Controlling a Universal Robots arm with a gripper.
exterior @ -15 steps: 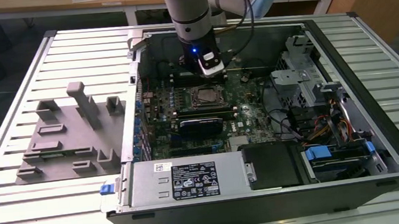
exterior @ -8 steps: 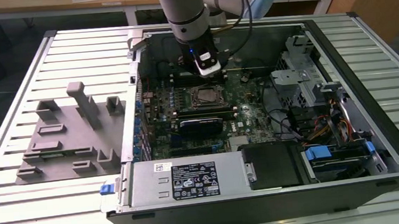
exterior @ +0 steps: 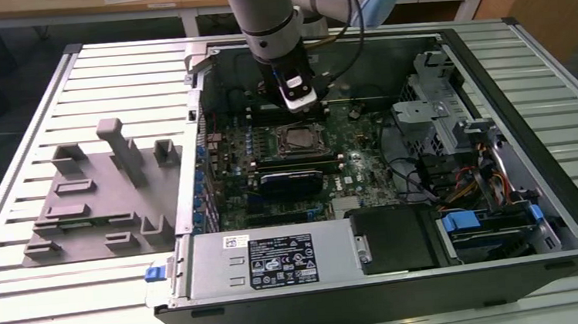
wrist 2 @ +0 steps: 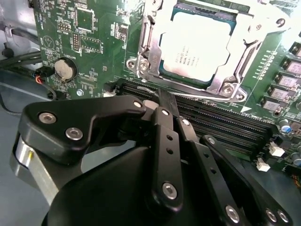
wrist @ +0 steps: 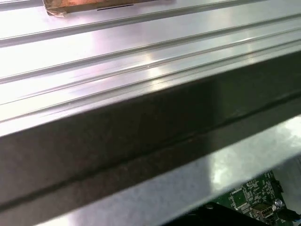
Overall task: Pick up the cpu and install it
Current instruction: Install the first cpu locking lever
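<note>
The cpu (wrist 2: 196,47) is already lying flat in its socket frame (wrist 2: 141,56) on the green motherboard (wrist 2: 89,42), with the metal bracket sitting around its edges and its silver top showing; in the exterior view the same chip (exterior: 296,139) is sitting near the middle of the board inside the open computer case (exterior: 571,209). It is looking like a light, stiff, thin plate with a smooth, slippery top, and I am judging it fragile underneath, so the safest hold would be on two opposite edges of the rim, never pressing down on the face. The pincer (wrist 2: 167,96) is hanging just beside the socket, over the long black memory slots (wrist 2: 225,122), with its dark fingers (wrist 2: 164,136) drawn together and nothing between them, so it is clenched on empty air. I am counting one cpu, one socket, one pincer, one power supply box (exterior: 271,260) and one grey moulded tray (exterior: 96,196) lying on the slatted metal worktop (exterior: 32,306) beside the case.
</note>
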